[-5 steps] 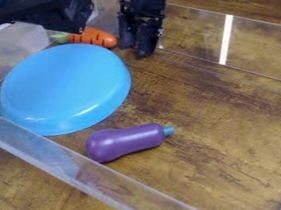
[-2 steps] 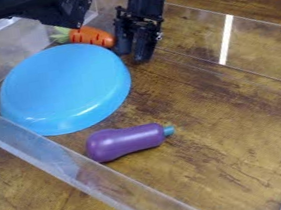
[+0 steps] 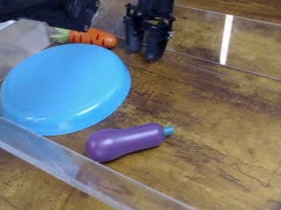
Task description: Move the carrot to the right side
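The small orange carrot (image 3: 93,39) with its green top lies at the back, just beyond the far rim of the blue round plate (image 3: 65,87). My black gripper (image 3: 149,49) hangs just right of the carrot, pointing down at the wooden table (image 3: 224,103). Its fingers stand apart and hold nothing. A small gap separates the left finger from the carrot's orange tip.
A purple eggplant toy (image 3: 126,140) with a teal tip lies in front of the plate. A clear plastic wall (image 3: 58,161) runs along the front left, and another crosses the back. Dark equipment (image 3: 46,6) looms over the back left corner.
The gripper first shifted slightly left toward the carrot, then came back a little to the right. The carrot, plate and eggplant toy have stayed put.
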Robot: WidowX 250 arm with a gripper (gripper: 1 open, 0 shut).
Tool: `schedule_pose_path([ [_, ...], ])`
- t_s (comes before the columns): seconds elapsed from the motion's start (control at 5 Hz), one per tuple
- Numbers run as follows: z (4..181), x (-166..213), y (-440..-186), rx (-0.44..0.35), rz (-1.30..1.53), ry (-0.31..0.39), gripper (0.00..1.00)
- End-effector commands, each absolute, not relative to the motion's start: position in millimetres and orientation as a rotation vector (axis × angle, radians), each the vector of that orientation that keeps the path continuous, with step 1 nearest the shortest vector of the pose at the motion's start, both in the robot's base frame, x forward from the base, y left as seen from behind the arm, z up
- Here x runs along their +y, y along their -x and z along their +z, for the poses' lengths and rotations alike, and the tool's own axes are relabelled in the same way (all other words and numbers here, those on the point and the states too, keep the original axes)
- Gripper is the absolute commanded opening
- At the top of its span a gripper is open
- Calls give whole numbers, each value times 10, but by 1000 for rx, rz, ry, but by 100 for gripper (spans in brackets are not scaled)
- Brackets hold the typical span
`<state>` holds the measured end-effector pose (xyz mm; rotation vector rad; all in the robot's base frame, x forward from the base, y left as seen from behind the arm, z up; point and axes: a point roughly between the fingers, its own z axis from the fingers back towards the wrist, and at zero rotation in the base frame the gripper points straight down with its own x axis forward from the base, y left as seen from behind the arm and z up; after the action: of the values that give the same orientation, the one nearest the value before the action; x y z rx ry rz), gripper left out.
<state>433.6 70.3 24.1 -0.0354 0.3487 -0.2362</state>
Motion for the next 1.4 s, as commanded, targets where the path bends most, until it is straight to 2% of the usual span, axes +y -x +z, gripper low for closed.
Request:
schedule_pose_path([
  [0.0,510,782,-4413,279,-237,22,0],
  [0.4,442,997,-4450,287,-235,31,0],
  [1.0,414,929,-4506,310,-414,30,0],
  [1.2,341,835,-4493,320,-432,30,100],
])
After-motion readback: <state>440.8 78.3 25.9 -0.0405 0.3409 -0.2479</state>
